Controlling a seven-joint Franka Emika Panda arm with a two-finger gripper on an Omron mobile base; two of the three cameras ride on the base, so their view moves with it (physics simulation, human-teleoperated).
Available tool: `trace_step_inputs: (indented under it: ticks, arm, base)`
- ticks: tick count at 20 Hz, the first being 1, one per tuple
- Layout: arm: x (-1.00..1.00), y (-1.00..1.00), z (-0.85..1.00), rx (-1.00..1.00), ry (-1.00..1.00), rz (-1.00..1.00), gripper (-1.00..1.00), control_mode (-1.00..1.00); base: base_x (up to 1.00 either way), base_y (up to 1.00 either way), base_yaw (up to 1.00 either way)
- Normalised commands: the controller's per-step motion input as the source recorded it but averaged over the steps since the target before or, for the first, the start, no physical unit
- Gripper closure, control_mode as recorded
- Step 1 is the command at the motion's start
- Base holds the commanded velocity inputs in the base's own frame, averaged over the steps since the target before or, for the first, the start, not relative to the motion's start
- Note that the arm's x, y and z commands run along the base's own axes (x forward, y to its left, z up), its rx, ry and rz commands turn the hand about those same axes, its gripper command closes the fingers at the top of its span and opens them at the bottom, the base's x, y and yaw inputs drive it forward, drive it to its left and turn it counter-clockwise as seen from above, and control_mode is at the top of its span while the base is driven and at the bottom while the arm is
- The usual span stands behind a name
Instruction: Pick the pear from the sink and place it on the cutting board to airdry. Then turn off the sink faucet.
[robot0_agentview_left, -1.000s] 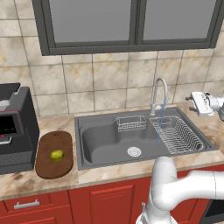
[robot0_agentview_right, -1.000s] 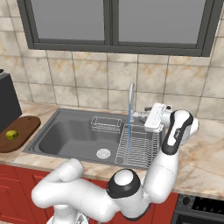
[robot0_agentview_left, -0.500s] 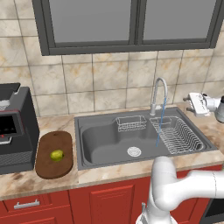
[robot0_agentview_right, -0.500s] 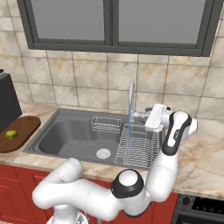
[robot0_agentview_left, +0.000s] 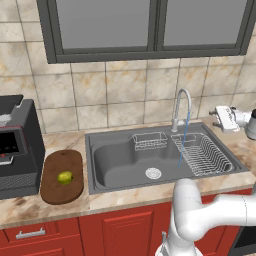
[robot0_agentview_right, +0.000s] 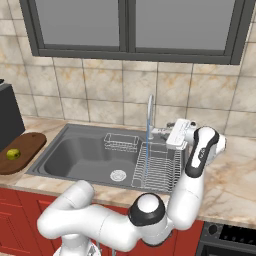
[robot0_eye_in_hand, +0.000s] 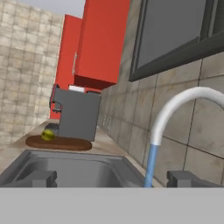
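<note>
Pear: the pear (robot0_agentview_left: 64, 177) lies on the cutting board (robot0_agentview_left: 55, 186), near its middle; in the hand view it shows far off at the board's end.
Cutting board: on the table (robot0_agentview_left: 30, 207), between the black appliance (robot0_agentview_left: 16, 150) and the sink (robot0_agentview_left: 112, 170).
Sink: basin holds a round drain (robot0_agentview_left: 153, 173), a small wire basket (robot0_agentview_left: 150, 141) and a wire drying rack (robot0_agentview_left: 202, 154).
Sink faucet: the sink faucet (robot0_agentview_left: 178, 107) stands behind the basin; a thin blue stream (robot0_agentview_left: 183, 142) falls from its spout.
Pincer: the pincer (robot0_eye_in_hand: 112, 178) hangs to the right of the faucet, level with its lower part, pointing toward it; fingertips (robot0_eye_in_hand: 38, 178) well apart, nothing between them.
</note>
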Motion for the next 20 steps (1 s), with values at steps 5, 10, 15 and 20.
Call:
trace_step_inputs:
  ticks: [5,10,15,20]
  arm:
    - [0.0,0.03,-0.11,0.0,0.0,-0.07,-1.0,-1.0]
    - [0.0,0.18,-0.04,0.0,0.0,-0.1,-1.0,-1.0]
    - [0.0,0.18,0.0,0.0,0.01,-0.13,-1.0,-1.0]
    - [-0.01,0.1,0.0,0.0,0.05,-0.14,-1.0,-1.0]
  base:
    - [0.0,0.0,0.0]
    - [0.0,0.0,0.0]
    - [0.0,0.0,0.0]
    - [0.0,0.0,0.0]
